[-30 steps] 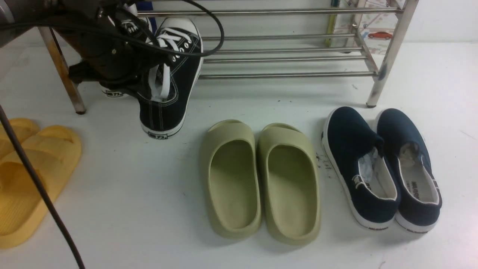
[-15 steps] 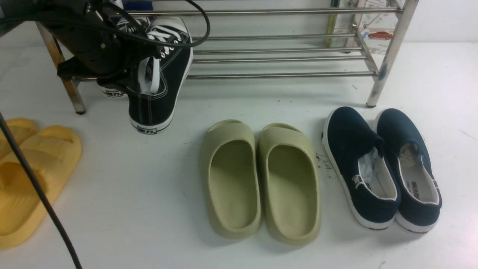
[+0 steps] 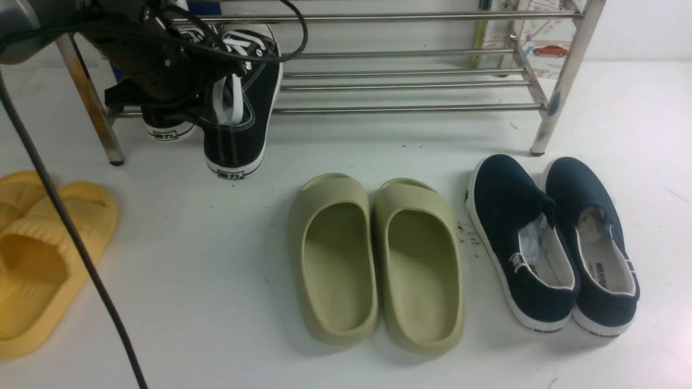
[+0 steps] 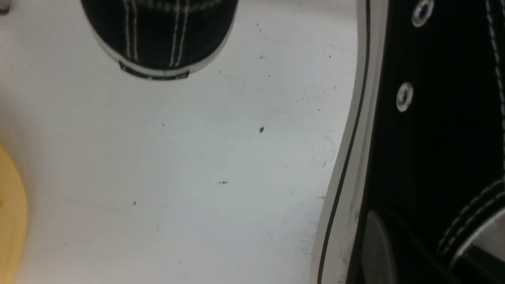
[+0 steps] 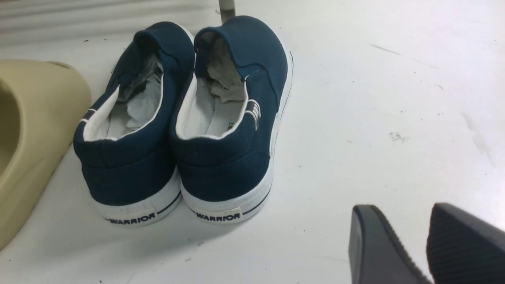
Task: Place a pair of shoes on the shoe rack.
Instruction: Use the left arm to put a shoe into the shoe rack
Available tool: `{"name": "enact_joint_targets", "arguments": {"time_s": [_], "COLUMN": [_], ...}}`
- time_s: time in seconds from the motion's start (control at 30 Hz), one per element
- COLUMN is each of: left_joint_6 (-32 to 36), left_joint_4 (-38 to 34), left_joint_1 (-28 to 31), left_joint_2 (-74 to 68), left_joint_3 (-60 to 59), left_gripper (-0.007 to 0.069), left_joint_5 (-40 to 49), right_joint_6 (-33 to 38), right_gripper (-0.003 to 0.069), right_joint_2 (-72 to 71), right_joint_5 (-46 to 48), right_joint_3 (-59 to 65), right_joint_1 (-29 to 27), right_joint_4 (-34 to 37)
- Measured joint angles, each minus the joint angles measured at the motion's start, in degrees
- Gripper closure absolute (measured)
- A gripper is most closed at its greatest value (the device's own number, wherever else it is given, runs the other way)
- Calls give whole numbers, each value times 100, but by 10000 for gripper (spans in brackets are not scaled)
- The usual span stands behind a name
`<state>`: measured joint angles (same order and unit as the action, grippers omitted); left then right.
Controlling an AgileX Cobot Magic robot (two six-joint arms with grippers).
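My left gripper [image 3: 208, 100] is shut on the side of a black canvas sneaker [image 3: 246, 102] with white laces. The sneaker's toe is over the lower rods of the steel shoe rack [image 3: 411, 108] and its heel hangs out in front of the rack. In the left wrist view the held sneaker [image 4: 434, 118] fills the side, with one finger [image 4: 375, 244] against it. The second black sneaker [image 3: 165, 129] lies on the lower shelf just to the left, and its heel [image 4: 158, 39] shows in the left wrist view. My right gripper [image 5: 406, 221] is slightly open and empty over the floor.
Olive-green slides [image 3: 378, 259] lie at the front centre. Navy slip-ons [image 3: 551, 243] lie to the right, and also show in the right wrist view [image 5: 185, 126]. Yellow slides [image 3: 43, 254] lie at the far left. A rusty rack leg [image 3: 92, 102] stands behind the left arm. A black cable [image 3: 81, 254] crosses the left side.
My left gripper has carried the sneaker deeper toward the rack, first to the left and then back right. The heel now sits closer to the front rod.
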<state>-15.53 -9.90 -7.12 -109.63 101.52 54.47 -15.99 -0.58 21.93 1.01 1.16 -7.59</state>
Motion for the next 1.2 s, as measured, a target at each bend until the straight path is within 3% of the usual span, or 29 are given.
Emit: {"name": "enact_joint_targets", "arguments": {"time_s": [0.53, 1.2], "left_joint_6": [-249, -249], "left_joint_4": [468, 725], "left_joint_1": [0, 0], "left_joint_2": [-1373, -1647], "left_joint_3": [1902, 1968], "left_gripper": [638, 620], "left_joint_5": [727, 132], "right_joint_6": [0, 0], "right_gripper": [419, 419], "right_joint_2": [0, 0], "right_joint_5": [0, 0], "right_joint_3": [0, 0], "right_joint_1": [0, 0], "right_joint_4": [0, 0]}}
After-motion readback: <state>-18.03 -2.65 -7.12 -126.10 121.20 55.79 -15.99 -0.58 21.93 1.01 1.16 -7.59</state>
